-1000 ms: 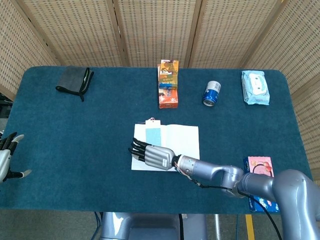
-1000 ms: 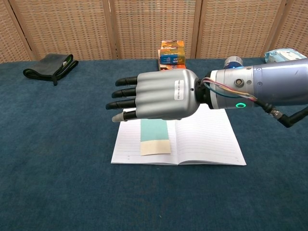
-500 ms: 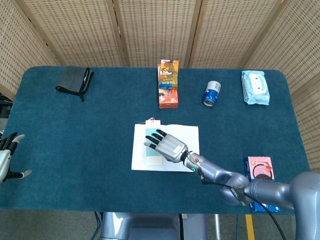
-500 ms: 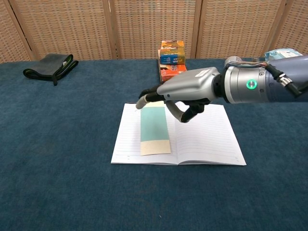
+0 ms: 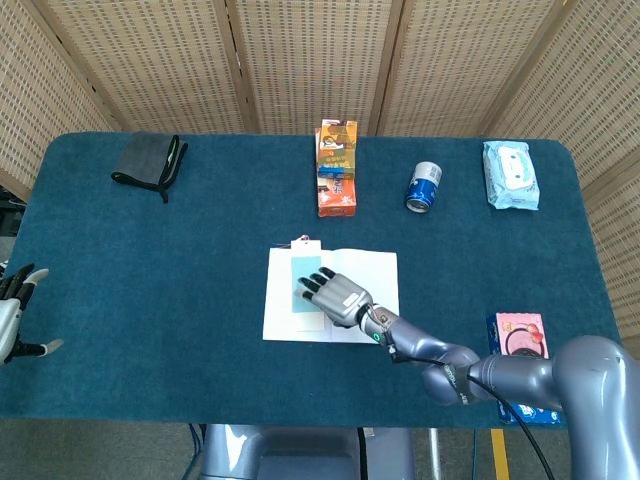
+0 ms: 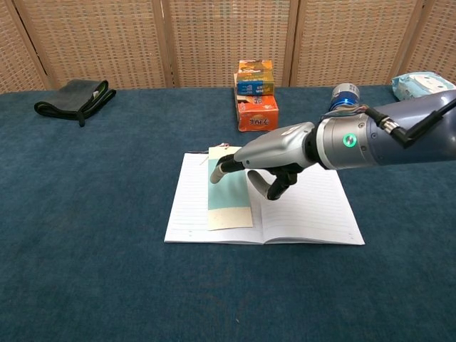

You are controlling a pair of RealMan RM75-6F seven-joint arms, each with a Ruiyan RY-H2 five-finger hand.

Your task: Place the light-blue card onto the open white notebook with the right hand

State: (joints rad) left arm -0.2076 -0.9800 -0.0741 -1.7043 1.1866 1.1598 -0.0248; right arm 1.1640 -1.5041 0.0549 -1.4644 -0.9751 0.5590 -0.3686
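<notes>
1. In the head view, looking down, a dark teal surface (image 5: 150, 260) is filling most of the scene. The open white notebook (image 5: 355, 268) is lying flat near the middle, and the light-blue card (image 5: 305, 283) is lying on its left page.
2. The right robot hand (image 5: 335, 295) is reaching in from the lower right and hanging over the notebook, fingers extended and slightly apart, holding nothing. Its fingertips are overlapping the card's right edge; whether they are touching it cannot be told from above.
3. The left robot hand (image 5: 14, 310) is showing at the far left edge, off the surface, fingers spread and empty.
4. Along the far side are lying a dark folded pouch (image 5: 148, 163), an orange box (image 5: 337, 168), a blue can (image 5: 424, 187) and a pack of wipes (image 5: 510, 175). A pink box (image 5: 521, 340) is sitting near the right front corner.
5. In the chest view, looking across the surface (image 6: 85, 235), the card (image 6: 228, 196) is lying on the notebook's (image 6: 306, 214) left page, its pale lower end towards the camera.
6. The right robot hand (image 6: 267, 157) is hovering palm down over the notebook, fingers pointing left over the card's far end, thumb curled beneath, gripping nothing.
</notes>
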